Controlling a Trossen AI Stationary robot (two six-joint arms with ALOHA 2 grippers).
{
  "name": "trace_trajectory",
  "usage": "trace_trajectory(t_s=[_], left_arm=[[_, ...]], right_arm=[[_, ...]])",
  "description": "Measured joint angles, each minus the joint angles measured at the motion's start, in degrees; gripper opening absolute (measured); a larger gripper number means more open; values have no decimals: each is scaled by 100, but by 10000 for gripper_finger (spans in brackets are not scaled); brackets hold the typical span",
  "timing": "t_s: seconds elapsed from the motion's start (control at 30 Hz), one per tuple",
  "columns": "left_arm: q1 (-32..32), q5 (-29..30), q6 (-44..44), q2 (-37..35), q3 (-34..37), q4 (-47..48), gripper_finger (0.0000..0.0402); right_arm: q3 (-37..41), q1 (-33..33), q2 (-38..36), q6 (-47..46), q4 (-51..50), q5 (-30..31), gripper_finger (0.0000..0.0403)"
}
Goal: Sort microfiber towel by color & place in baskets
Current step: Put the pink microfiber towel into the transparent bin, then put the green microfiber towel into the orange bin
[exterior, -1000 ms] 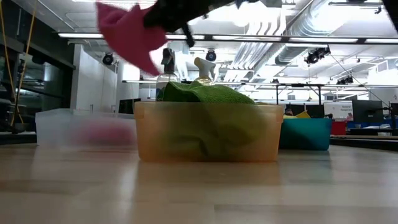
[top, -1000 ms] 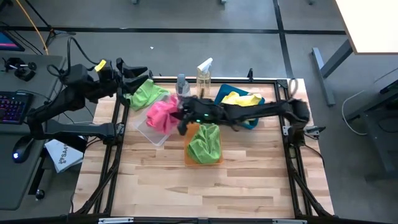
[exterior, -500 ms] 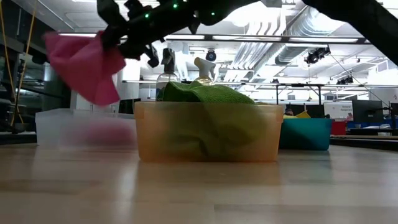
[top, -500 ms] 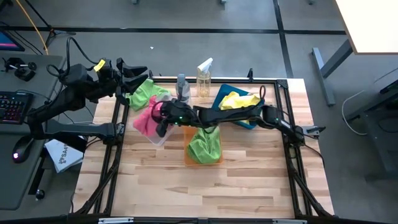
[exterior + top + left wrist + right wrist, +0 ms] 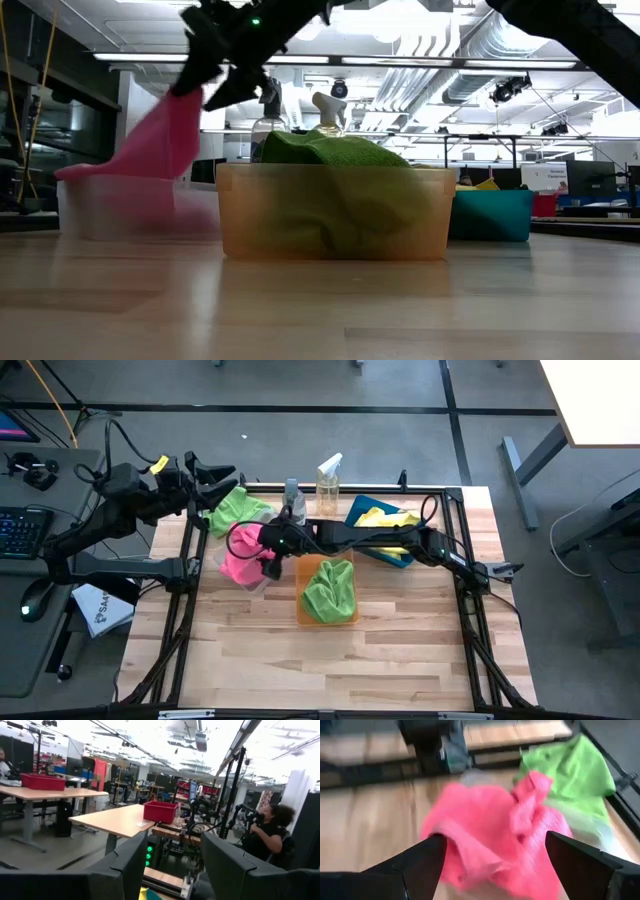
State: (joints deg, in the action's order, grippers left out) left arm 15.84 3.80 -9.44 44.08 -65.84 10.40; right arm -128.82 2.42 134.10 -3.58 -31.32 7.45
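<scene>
My right gripper (image 5: 268, 558) reaches from the right across the table and stands open above the clear basket (image 5: 255, 586). A pink towel (image 5: 160, 140) trails from just under its fingers down into that basket (image 5: 90, 205). In the right wrist view the towel (image 5: 490, 820) spreads below the open fingers. A green towel (image 5: 328, 588) fills the orange basket (image 5: 330, 215). A yellow towel (image 5: 385, 518) lies in the blue basket (image 5: 490, 215). Another green towel (image 5: 238, 510) lies at the far left corner. My left gripper (image 5: 208, 485) waits open beyond it. My right gripper has its fingers spread wide above the pink towel's upper end (image 5: 190, 100). I cannot tell whether a finger touches the cloth. The towel's lower part lies in the clear basket.
Two spray bottles (image 5: 293, 495) (image 5: 328, 478) stand at the far edge behind the baskets. The near half of the wooden table (image 5: 330, 670) is bare. A black frame runs around the table. People sit at desks in the room beyond.
My right gripper has carried the pink towel toward the table's left edge, a little further over the clear basket. It has opened there. The towel, lifted clear before, has dropped, and its lower end now lies in the clear basket.
</scene>
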Motion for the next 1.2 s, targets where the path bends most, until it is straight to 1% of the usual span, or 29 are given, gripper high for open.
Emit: trace_trajectory(t_s=[0.13,0.2,0.3,0.4,0.43,0.5,0.6,0.67,0.8,1.03,1.13,1.2], left_arm=[[-2,154,115,-5,0,157,174],[-2,320,167,-1,0,246,174],[-2,654,259,17,0,353,174],[-2,994,263,17,0,480,174],[-2,1099,266,17,0,518,174],[-2,1291,266,17,13,538,174],[0,1530,266,18,33,555,174],[0,1635,266,35,33,590,174],[2,1643,265,95,35,736,174],[3,1704,143,326,42,1341,174],[2,1704,83,444,44,1781,174],[8,1712,12,510,42,2043,174]], right_arm=[[-140,2,-6,535,-739,158,336],[-138,39,-1,599,-731,356,335],[-140,155,-1,82,-329,881,331],[-140,249,-34,-298,-270,1284,324],[-140,246,-45,-277,-238,1275,322],[-140,174,-107,-78,-221,1018,319],[-142,62,-184,262,-641,621,318],[-127,5,-246,540,-1276,495,318],[-122,-64,-361,841,-2313,299,318],[-116,-1,-481,862,-3743,0,318],[-26,32,-658,858,-3947,-51,318],[313,29,-933,807,-3907,-59,318]])
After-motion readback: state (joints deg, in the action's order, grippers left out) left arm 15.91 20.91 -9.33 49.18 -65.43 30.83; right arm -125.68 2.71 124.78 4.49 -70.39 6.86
